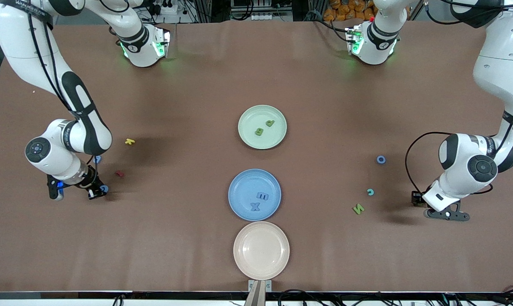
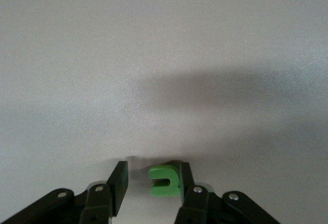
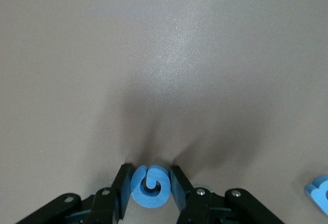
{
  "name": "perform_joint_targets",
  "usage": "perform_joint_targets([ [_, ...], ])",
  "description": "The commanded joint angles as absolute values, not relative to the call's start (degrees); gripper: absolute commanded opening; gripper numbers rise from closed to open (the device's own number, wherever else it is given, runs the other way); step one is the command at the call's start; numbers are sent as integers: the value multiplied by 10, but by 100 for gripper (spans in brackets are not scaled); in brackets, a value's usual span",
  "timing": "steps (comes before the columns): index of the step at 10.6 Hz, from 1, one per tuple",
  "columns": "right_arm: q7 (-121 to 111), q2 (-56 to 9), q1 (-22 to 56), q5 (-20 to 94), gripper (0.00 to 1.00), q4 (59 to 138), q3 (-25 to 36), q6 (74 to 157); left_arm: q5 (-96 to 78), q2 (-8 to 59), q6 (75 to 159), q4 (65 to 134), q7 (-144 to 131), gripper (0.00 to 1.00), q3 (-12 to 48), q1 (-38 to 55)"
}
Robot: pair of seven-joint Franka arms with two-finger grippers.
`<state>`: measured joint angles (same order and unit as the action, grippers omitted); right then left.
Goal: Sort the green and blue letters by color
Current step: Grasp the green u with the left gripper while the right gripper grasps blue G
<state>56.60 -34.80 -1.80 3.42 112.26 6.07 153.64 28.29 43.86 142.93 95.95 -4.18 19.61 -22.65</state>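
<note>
The brown counter [image 1: 196, 85] carries three plates in a row down its middle. The green plate [image 1: 277, 140] holds two green letters [image 1: 264, 128], the blue plate [image 1: 239, 187] holds two blue letters [image 1: 259, 201], and the pink plate [image 1: 261, 250], nearest the front edge, is bare.

So the sort looks roughly half done. A green N [image 1: 358, 208] and a blue ring letter [image 1: 381, 160] lie loose toward the left arm's end, and another blue letter [image 1: 97, 159] toward the right arm's end.

Both arms are down at the counter. The wrist views show what the front view hides:
- The right pincer [image 3: 150, 184] is clamped on a blue G [image 3: 149, 185].
- The left pincer [image 2: 152, 180] stands partly open around a green u [image 2: 164, 180], one finger touching it, the other apart.
</note>
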Motion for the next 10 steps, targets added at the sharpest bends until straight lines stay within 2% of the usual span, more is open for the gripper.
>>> perform_joint_targets([
  [1, 563, -352, -27, 40, 8, 1129, 50, 1541, 292, 446, 1433, 949, -32, 49, 198, -228],
  [7, 541, -347, -23, 37, 1, 1106, 33, 1526, 294, 447, 1434, 954, -40, 49, 198, -224],
  [10, 487, -347, -20, 40, 1, 1075, 15, 1487, 296, 451, 1434, 953, -39, 42, 198, -225],
])
